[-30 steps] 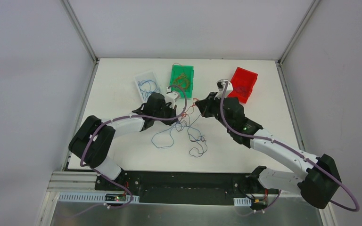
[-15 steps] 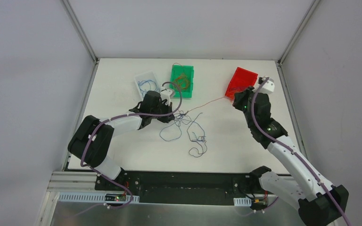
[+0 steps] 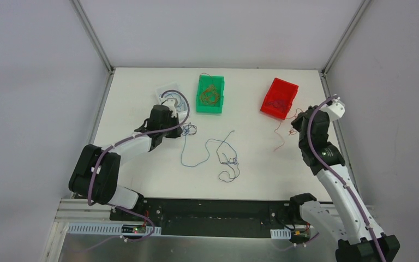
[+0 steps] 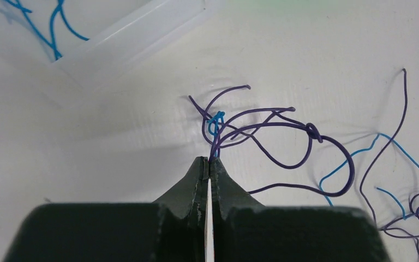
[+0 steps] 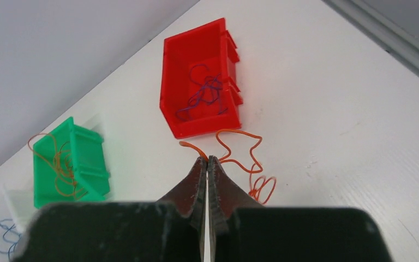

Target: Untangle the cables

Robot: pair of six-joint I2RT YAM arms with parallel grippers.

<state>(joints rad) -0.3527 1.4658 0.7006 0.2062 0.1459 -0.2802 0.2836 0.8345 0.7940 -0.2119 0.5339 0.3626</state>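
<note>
The cables lie spread out in several groups. My left gripper (image 3: 181,130) (image 4: 209,159) is shut on a small bunch of dark purple wire (image 4: 283,123) and a blue wire (image 4: 215,121), just below the clear tray. A long blue strand (image 3: 188,159) and a purple-blue tangle (image 3: 228,159) trail from it across the table's middle. At the far right my right gripper (image 3: 295,124) (image 5: 207,158) is shut on an orange-red wire (image 5: 245,164). That wire (image 3: 280,136) hangs curled in front of the red bin.
Three bins stand at the back. A clear tray (image 3: 169,94) (image 4: 136,38) holds blue wires, a green bin (image 3: 210,94) (image 5: 87,158) orange ones, and a red bin (image 3: 279,98) (image 5: 196,93) purple ones. The metal frame rail (image 3: 338,125) runs close behind the right arm.
My right gripper has swung far right, pulling the orange-red wire out of the central knot. My left gripper drew back left with purple and blue wires, and the knot has spread into loose strands.
</note>
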